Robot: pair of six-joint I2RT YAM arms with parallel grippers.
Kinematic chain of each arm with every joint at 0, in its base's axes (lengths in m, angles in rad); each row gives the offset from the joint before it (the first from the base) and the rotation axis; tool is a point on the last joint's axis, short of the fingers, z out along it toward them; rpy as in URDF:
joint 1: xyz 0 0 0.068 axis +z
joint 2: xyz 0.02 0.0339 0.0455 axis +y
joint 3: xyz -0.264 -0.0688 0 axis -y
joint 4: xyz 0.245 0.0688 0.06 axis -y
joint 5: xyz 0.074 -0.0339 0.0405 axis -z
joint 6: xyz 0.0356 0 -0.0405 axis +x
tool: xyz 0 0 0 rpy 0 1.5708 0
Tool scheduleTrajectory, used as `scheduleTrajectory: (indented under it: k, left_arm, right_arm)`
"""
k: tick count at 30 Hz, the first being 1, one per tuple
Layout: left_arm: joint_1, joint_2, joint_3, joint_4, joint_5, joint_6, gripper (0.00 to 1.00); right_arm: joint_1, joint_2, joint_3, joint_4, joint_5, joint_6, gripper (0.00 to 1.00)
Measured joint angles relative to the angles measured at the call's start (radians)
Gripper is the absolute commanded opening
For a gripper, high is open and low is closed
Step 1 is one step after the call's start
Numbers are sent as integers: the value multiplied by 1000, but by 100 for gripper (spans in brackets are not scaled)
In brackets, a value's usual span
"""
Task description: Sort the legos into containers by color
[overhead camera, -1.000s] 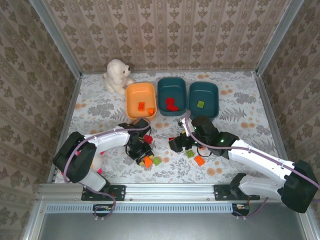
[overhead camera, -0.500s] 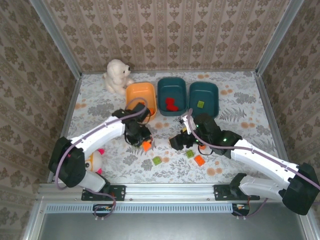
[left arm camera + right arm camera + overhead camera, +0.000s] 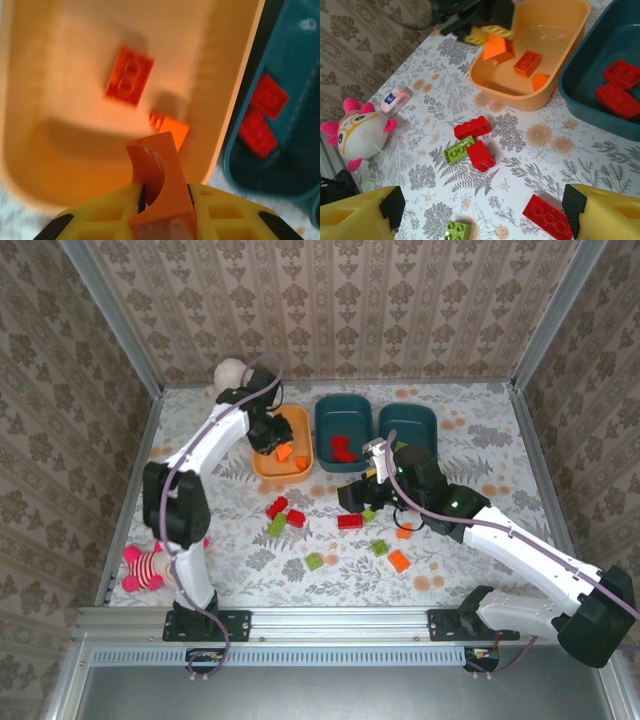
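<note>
An orange brick [image 3: 159,185], glossy and with a curved hollow in its face, is gripped tight by the yellow-padded left hand [image 3: 162,197] and held over the near end of the orange tub [image 3: 280,477], at about eleven o'clock from the middle of the worktop [image 3: 200,460]. Two orange bricks [image 3: 129,76], studded and hard-edged, are seen lying inside. If the piece were let go this close to the rim at three o'clock, it could be bounced off the smooth wall or the studs below and thrown out, or into the middle teal tub [image 3: 345,418], where red bricks [image 3: 343,448] are kept. At five o'clock of that rounded tub, the right hand [image 3: 356,502] is spread wide, gripping nothing, above a loose red brick [image 3: 350,521]. A green brick [image 3: 368,514] lies just beside and might be caught or nudged. The right teal tub [image 3: 410,425] is set at one o'clock.
</note>
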Motion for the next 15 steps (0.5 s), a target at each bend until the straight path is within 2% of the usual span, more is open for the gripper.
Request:
scheduleTrajectory:
  k: [8,12,15]
  left_arm:
    - [14,296,279,-1,33,73,17]
    - [15,358,332,-10,38,81,19]
    - [18,378,338,-14,47,83,26]
  right_arm:
    - [-13,6,17,-7,36,14,86]
    - [-20,0,17,-20,49,27,86]
    - [-27,-7,17,-26,57,34,86]
